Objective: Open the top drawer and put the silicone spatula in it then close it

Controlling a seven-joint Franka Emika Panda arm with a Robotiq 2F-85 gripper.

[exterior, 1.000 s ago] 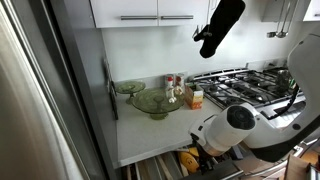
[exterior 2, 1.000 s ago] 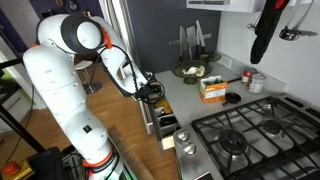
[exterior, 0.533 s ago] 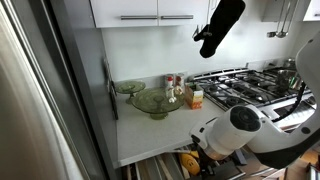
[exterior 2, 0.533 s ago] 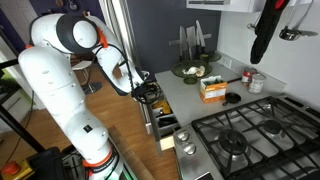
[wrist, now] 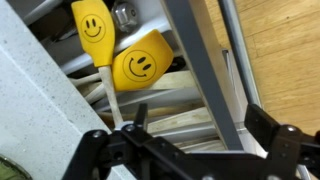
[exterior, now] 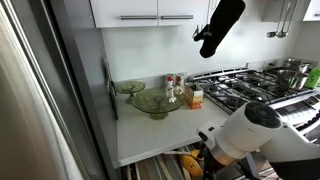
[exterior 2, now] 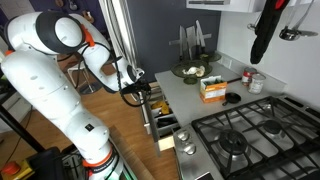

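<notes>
Your end effector (wrist: pixel 180 138) hangs released, jaws wide, above the open top drawer (wrist: pixel 203 62); the silicone spatula (wrist: pixel 140 65) lies inside

I am in a kitchen. A gas hob (exterior: pixel 245 85) is set in the white counter (exterior: pixel 150 135). Green glass bowls (exterior: pixel 152 102) stand near the hob, and white wall cabinets (exterior: pixel 150 12) hang above and to one side of it.

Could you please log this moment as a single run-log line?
top drawer: open | silicone spatula: lying inside drawer | gripper: jaws open, empty, clear of spatula | closing: not yet done
</notes>
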